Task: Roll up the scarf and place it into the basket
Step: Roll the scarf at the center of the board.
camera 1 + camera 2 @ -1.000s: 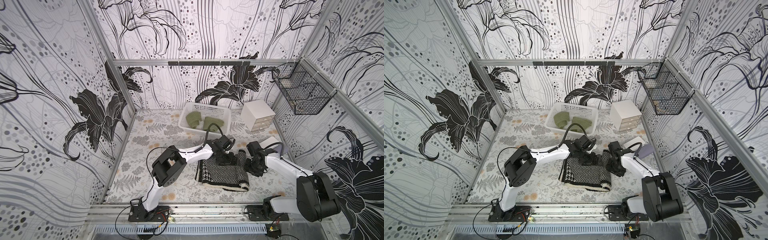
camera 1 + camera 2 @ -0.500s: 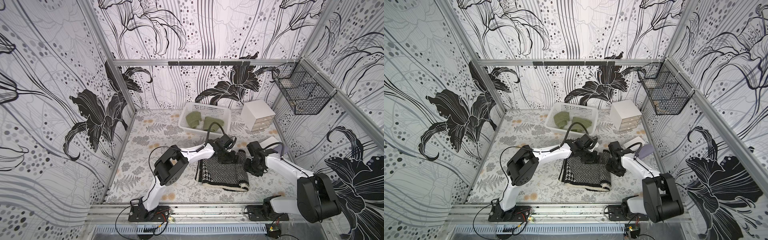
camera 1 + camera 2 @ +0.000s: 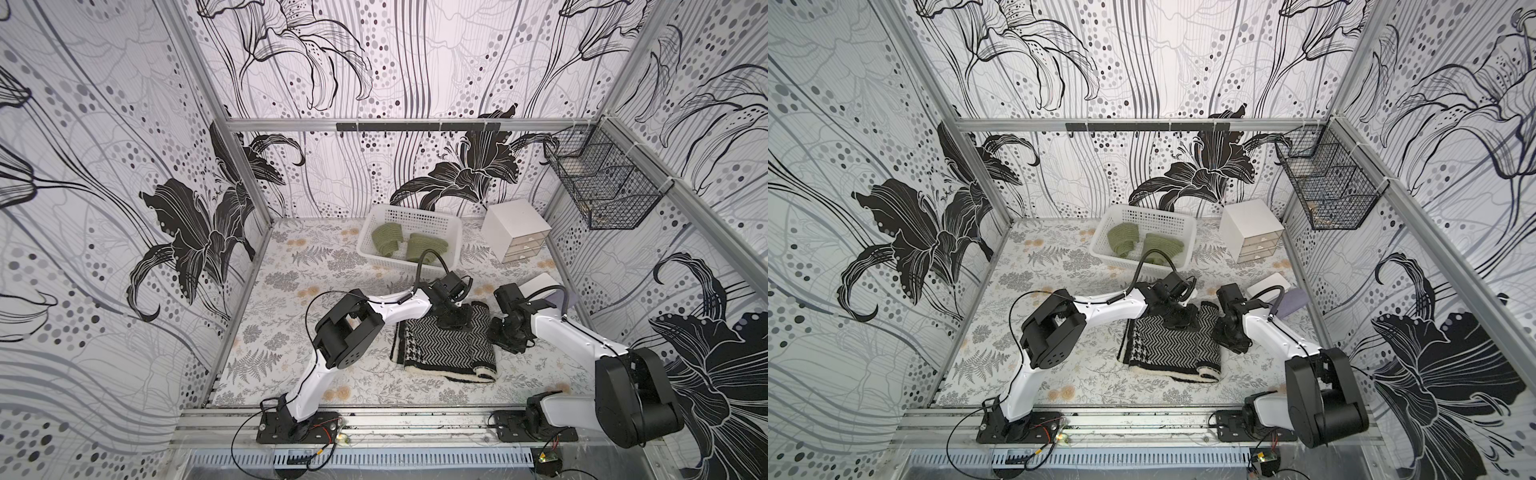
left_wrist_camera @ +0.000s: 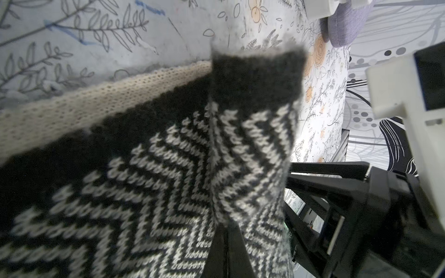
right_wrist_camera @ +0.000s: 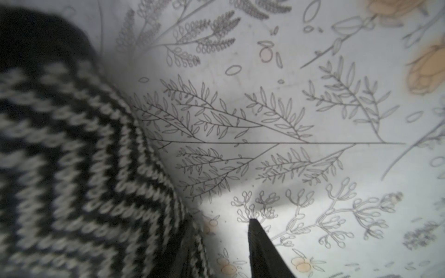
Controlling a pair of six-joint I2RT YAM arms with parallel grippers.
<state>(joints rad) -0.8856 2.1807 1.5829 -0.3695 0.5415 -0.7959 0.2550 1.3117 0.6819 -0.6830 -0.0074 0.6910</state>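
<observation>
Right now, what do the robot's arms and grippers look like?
They match. The left arm and right arm have smooth white links between boxy black joint housings, on black base plates. The left gripper and right gripper are black with slim tapered fingers. A black cable loops off each wrist, and thin red and black wires trail from the bases.

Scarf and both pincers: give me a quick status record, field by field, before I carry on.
scarf: black-and-white chevron knit, lying spread on the table, outside the basket
left pincer: shut on a raised fold at the scarf's far edge
right pincer: open, low at the scarf's edge nearest that arm
basket: white, perforated, at the back of the table; holds two green rolls
rolling: no full roll visible yet
</observation>
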